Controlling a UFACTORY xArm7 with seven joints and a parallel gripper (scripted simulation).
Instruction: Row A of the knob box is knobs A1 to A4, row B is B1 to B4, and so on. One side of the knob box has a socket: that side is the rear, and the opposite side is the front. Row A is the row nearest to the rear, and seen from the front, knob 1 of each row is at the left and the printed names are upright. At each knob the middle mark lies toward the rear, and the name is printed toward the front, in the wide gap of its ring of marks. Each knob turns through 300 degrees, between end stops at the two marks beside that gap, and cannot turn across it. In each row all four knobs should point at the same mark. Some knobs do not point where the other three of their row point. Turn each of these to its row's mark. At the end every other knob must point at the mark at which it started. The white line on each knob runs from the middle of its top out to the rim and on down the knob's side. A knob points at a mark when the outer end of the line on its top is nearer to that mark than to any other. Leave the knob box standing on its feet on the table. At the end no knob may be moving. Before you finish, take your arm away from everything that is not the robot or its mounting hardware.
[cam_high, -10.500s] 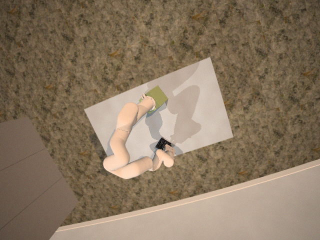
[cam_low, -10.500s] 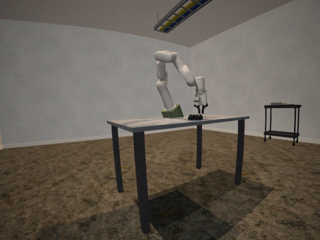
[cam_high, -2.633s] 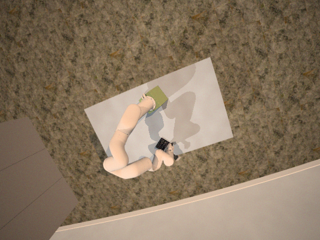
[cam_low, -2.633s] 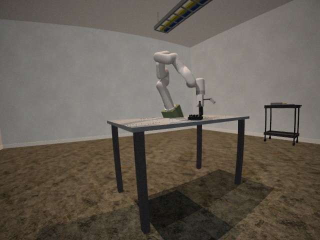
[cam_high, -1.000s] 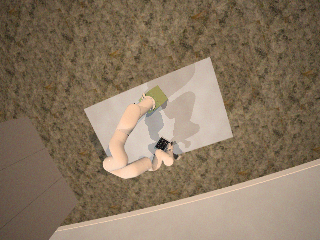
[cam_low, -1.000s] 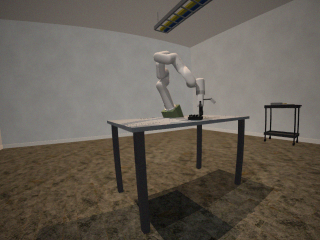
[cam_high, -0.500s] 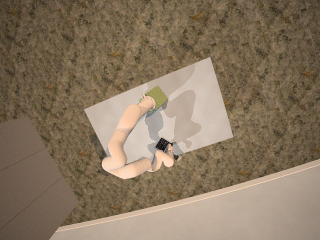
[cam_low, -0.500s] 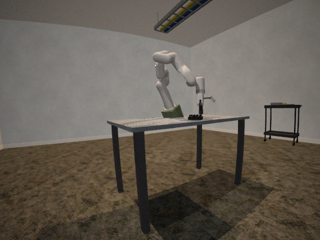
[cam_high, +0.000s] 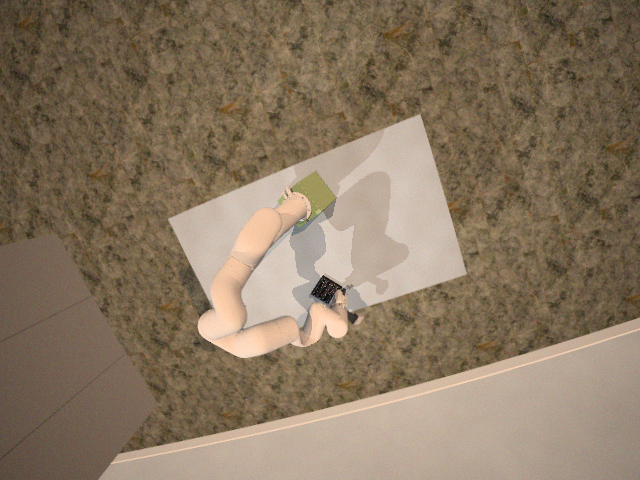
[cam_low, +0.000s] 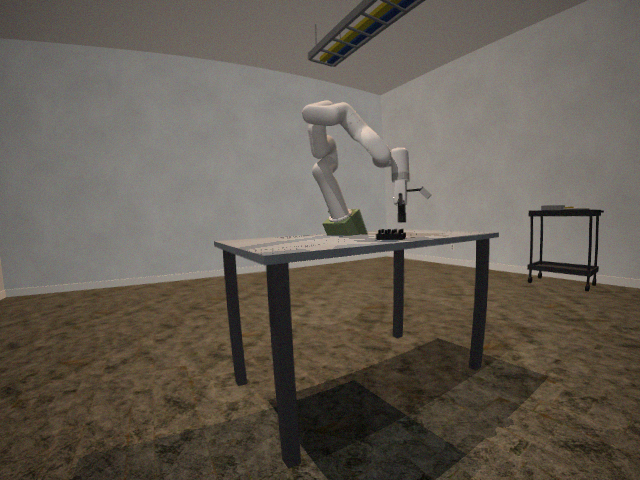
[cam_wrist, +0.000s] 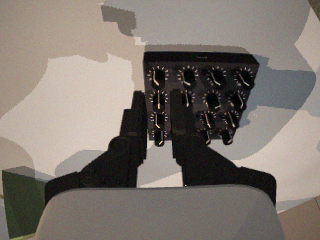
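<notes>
Above knob box (cam_wrist: 198, 96): gripper (cam_wrist: 160, 135) slightly parted, empty, clear of knobs.

Overhead light; soft shadows on table (cam_high: 413, 206); low-resolution, grainy.

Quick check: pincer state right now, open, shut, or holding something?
Pincer: partly open, holding nothing, raised above the knob box.

Knob box (cam_wrist: 199, 96): nearest row partly hidden behind gripper (cam_wrist: 160, 135) fingers; printed names and marks too small to read.
</notes>
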